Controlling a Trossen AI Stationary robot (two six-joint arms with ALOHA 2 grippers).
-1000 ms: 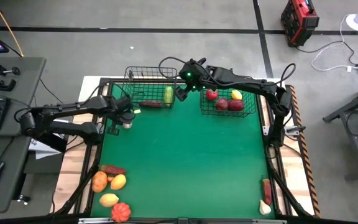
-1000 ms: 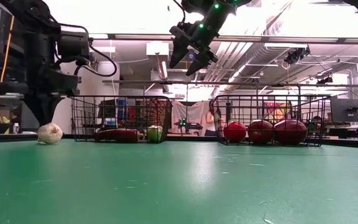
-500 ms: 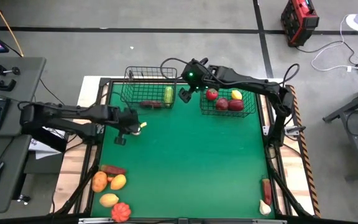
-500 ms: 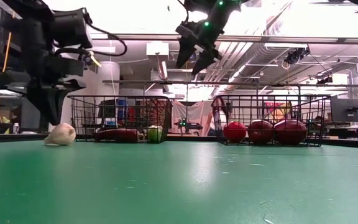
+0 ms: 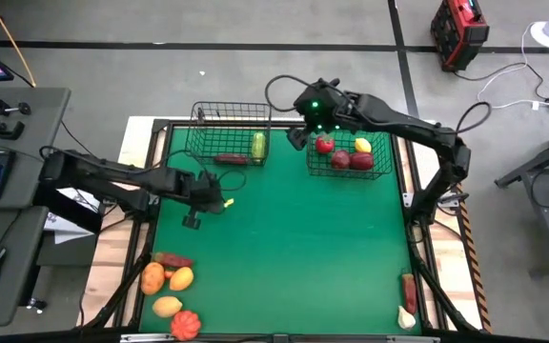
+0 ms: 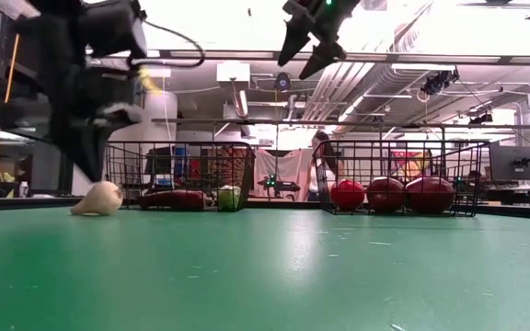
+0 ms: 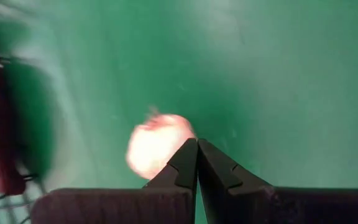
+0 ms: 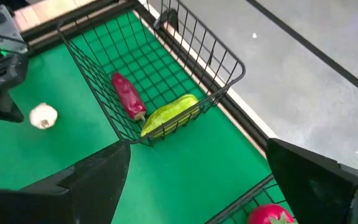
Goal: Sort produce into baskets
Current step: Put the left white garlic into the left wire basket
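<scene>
Overhead, two black wire baskets sit side by side at the top of the green surface [image 5: 284, 238]. The left basket [image 5: 229, 141] holds two pieces: a dark red pepper [image 5: 231, 159] lying with its long axis across the frame, and a green piece [image 5: 258, 145] lying with its long axis up and down the frame. The right basket [image 5: 351, 152] holds four, three red and one yellow. Six more pieces cluster at the lower left corner [image 5: 170, 286], and two lie at the lower right [image 5: 407, 300]. One white garlic [image 5: 225, 201] rests loose on the surface, left of centre, beside the left gripper [image 5: 219, 198], whose fingers are pressed together on nothing. High between the baskets hangs the right gripper [image 5: 301, 136], spread wide and empty. Around the surface lies grey floor, with a desk and keyboard at the left edge.
</scene>
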